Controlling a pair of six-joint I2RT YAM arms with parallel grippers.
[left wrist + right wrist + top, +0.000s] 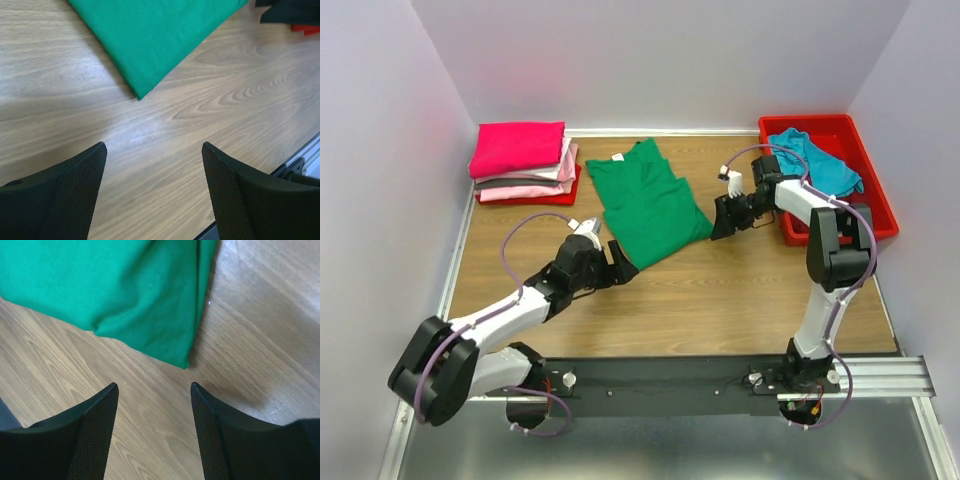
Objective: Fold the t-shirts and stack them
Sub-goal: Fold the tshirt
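A bright green t-shirt (648, 203) lies part-folded in the middle of the wooden table (720, 300), collar toward the back. Its near corner shows in the left wrist view (150, 40), and its right corner in the right wrist view (130, 295). My left gripper (620, 268) stands open just off the shirt's near-left edge, nothing between its fingers (152, 147). At the shirt's right edge my right gripper (727, 218) is also open and empty (154, 387). A folded stack of hot pink, white, dark grey and light pink t-shirts (523, 160) sits at the back left. A teal t-shirt (815, 160) lies crumpled in the bin.
A red plastic bin (875, 205) stands at the back right beside the right arm. White walls close in the table on three sides. A black rail (720, 375) runs along the near edge.
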